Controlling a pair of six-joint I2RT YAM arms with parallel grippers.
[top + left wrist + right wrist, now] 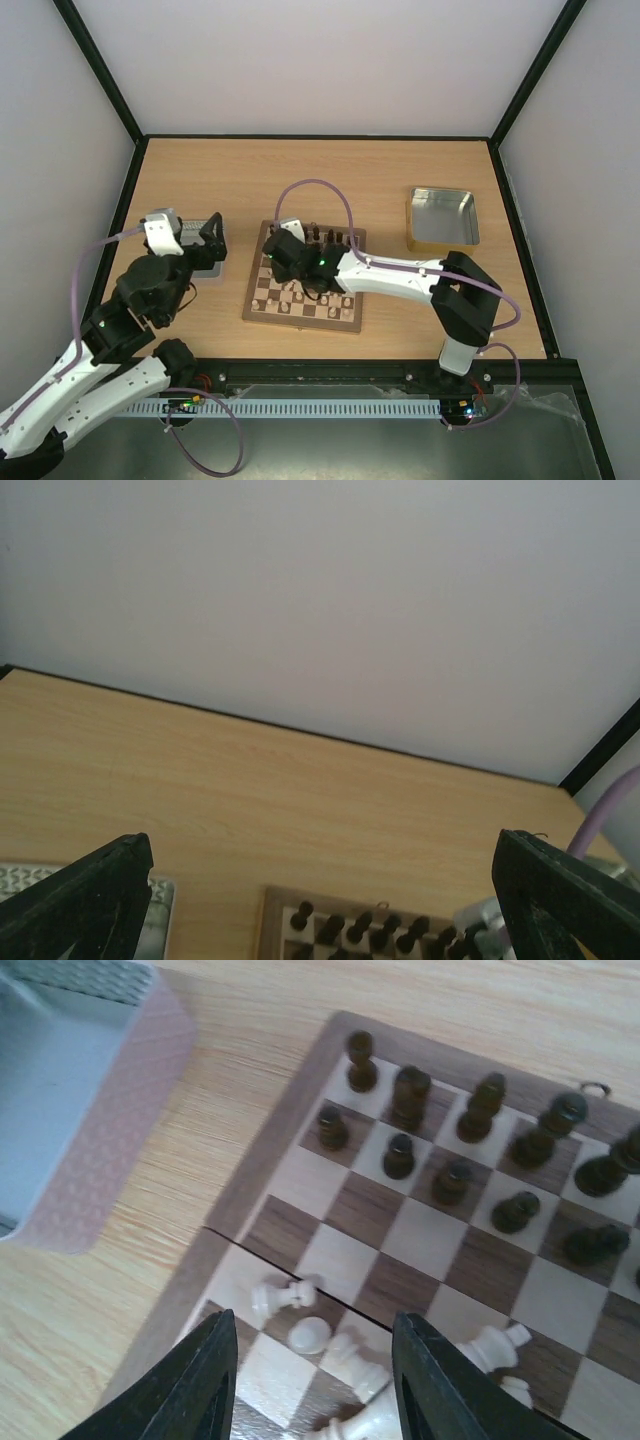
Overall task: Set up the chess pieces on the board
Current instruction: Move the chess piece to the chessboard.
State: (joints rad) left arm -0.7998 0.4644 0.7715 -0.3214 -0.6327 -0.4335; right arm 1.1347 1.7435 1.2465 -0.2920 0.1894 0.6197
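The board (300, 319) lies mid-table, with dark chessmen (400, 1090) standing in its two far rows. Several cream chess pieces (283, 1297) lie toppled on the near left squares, among them a pawn (310, 1335) seen from above. My right gripper (313, 1320) hangs low over these pieces, open, with its fingers either side of them and gripping none. It shows over the board's left part (290, 255) in the top view. My left gripper (320, 836) is open and empty, held above the table left of the board (272, 920).
One shiny metal tray (443, 215) sits at the back right. Another tray (90, 1090), with a patterned wall, stands just left of the board, beneath my left gripper (205, 240). A purple cable loops over the board's far edge.
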